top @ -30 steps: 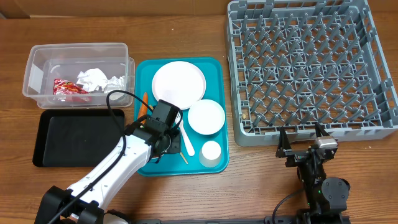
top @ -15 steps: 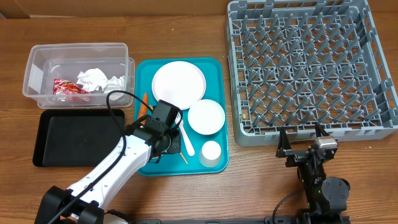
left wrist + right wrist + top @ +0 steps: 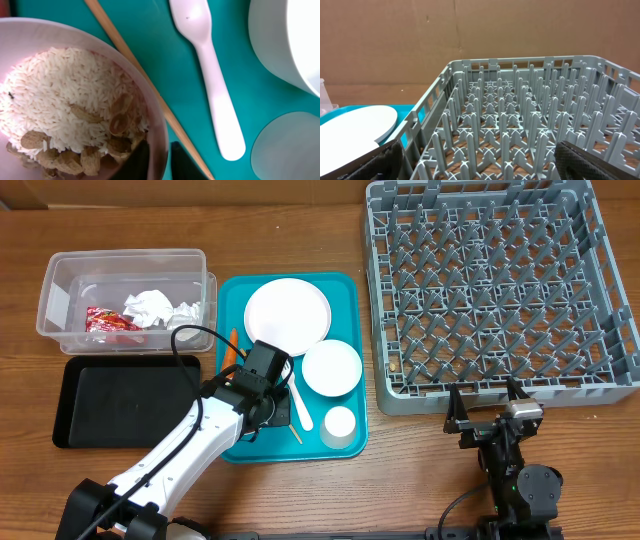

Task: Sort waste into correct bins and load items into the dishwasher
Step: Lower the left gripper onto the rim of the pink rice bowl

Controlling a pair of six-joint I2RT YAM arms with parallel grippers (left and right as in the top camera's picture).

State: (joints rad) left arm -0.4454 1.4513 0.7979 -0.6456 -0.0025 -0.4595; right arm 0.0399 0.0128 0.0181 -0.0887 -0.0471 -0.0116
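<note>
Overhead, the left arm (image 3: pixel 190 442) is covering most of the rice bowl (image 3: pixel 75 100) for us, and part of the carrot (image 3: pixel 232 343). At the left wrist we are seeing that bowl, the stick (image 3: pixel 135 65), the fork (image 3: pixel 210 80) and the cup (image 3: pixel 292 150) running off the edges, and the left gripper (image 3: pixel 161 162) showing only two dark tips.

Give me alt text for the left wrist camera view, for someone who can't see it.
Close-up of a bowl of rice and beige scraps, its rim between the fingers of the left end effector. Beside it on the teal tray lie a thin wooden stick and a white plastic utensil.
</note>
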